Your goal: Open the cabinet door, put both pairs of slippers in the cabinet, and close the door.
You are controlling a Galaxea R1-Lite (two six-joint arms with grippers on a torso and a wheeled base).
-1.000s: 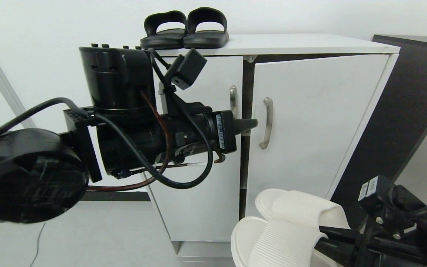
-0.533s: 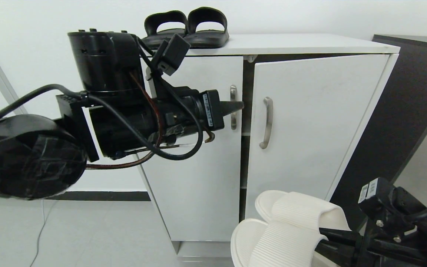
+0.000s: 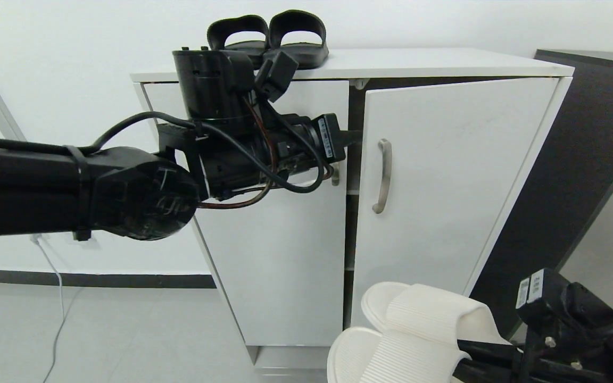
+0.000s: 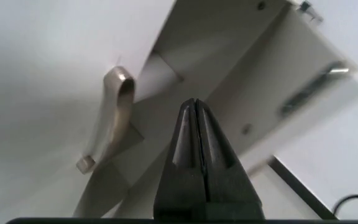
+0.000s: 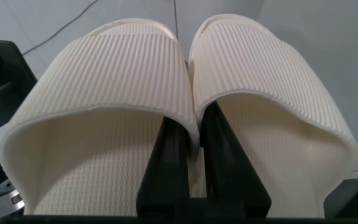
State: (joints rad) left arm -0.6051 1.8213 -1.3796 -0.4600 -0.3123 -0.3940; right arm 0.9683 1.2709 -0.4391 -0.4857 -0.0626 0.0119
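A white cabinet has two doors; its right door stands slightly ajar, leaving a dark gap beside the left door. Black slippers sit as a pair on the cabinet top. My left gripper is shut and empty, its tip at the gap just above the left door handle. In the left wrist view the shut fingertips point past that handle into the opening. Low on the right, my right gripper is shut on the white slippers, clamping their two straps together.
The right door handle is free. A dark panel stands right of the cabinet. The white wall and grey floor lie to the left, with a thin cable trailing down.
My left arm has pushed in toward the cabinet, its tip going from beside the handles to the gap just above the left door handle. The white slippers sank slightly.
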